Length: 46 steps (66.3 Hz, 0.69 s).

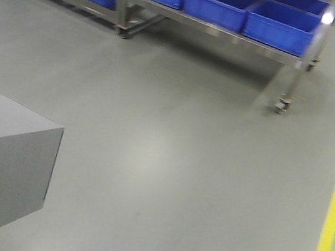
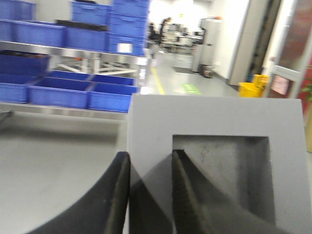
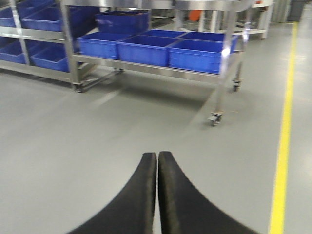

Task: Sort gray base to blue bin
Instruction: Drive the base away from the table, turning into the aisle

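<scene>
the left gripper [image 2: 150,161] clamped one wall of the matte light-gray cube-like base [image 2: 214,122], one jaw inside its dark square recess [image 2: 234,161], well short of the bright-blue plastic bin [image 1: 282,26]. the right gripper [image 3: 157,161], jaws pressed together, held nothing. so narrow a hold could let the base swing or slip before reaching the bin.

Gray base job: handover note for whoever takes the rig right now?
Left claw: shut on the gray base, one finger in its recess, one outside the wall.
Right claw: shut, empty.
Blue bins sit on the wheeled rack, across the floor ahead.
Done: base gripped. Left: get to the rack, drop the base in a blue bin.
</scene>
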### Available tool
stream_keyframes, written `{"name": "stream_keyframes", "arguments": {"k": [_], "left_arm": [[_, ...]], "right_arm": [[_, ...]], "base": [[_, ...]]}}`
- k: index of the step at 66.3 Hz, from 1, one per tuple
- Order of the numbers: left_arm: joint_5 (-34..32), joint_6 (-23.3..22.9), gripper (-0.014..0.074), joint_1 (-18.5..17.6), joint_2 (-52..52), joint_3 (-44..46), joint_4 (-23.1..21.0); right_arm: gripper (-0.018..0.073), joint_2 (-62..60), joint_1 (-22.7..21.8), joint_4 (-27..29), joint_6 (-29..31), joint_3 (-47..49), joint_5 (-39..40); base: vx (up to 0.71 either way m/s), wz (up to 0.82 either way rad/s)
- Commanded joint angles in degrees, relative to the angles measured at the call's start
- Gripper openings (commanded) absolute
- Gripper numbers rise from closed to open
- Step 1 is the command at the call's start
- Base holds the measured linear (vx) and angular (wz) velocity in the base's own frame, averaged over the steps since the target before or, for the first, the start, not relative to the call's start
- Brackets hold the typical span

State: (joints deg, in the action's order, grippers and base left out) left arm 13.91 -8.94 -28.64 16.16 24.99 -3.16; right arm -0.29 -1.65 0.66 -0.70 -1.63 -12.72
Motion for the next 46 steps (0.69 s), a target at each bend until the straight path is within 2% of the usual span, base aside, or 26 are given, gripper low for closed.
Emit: {"name": "stream_keyframes", "arguments": {"k": [1, 46], "left_arm": [[-6.2, -0.4, -0.0006, -0.3, 0.3, 1.7, -0.4], [-6.2, -0.4, -0.0006, -0.3, 0.3, 1.7, -0.4]], "right_arm": [[-0.0005, 1.0, -0.2, -0.3, 0.7, -0.1, 4.1], [-0.0005, 1.0, -0.2, -0.3, 0.7, -0.1, 4.1]], "base": [[0.04, -0.6], [0.08, -0.56]]}}
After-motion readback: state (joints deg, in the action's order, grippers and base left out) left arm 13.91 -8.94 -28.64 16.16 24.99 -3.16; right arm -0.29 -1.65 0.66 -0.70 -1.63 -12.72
